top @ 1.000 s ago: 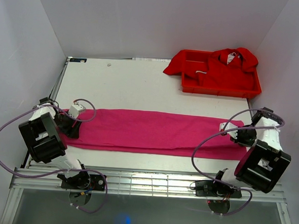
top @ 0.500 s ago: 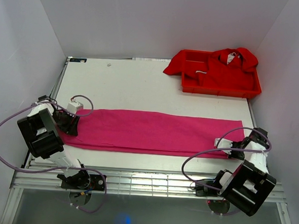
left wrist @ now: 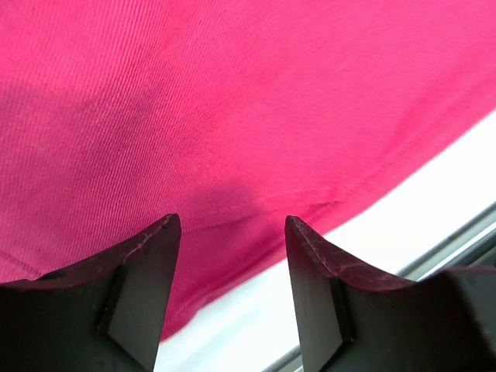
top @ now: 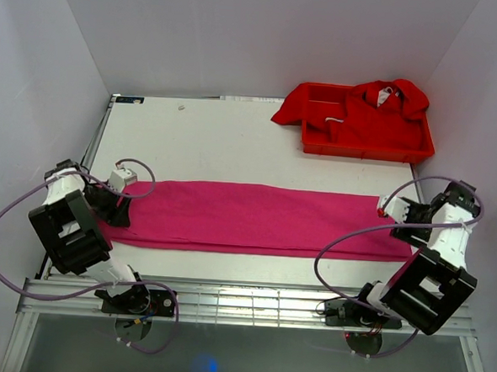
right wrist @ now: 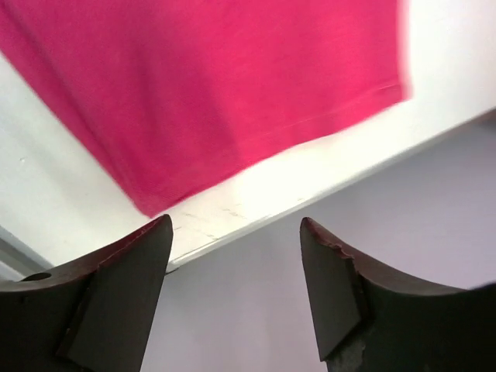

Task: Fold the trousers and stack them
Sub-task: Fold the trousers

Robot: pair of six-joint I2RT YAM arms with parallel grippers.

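Note:
The magenta-pink trousers (top: 246, 218) lie flat in a long strip across the table, left to right. My left gripper (top: 116, 212) hovers open over their left end. In the left wrist view its fingers straddle the near hem of the trousers (left wrist: 232, 101) with nothing between them (left wrist: 232, 229). My right gripper (top: 405, 219) is open at the right end. In the right wrist view the trousers' corner (right wrist: 194, 77) lies beyond its fingers, and the gap of that gripper (right wrist: 236, 229) is over the table's edge and the wall.
A red tray (top: 365, 148) at the back right holds bright red garments (top: 380, 110), one spilling over its left rim. A metal rail (top: 241, 304) runs along the near edge. Grey walls close in on both sides.
My right gripper has opened and let go of the trousers' right end, swinging from the near edge back toward the far side. The left gripper stayed over the left end.

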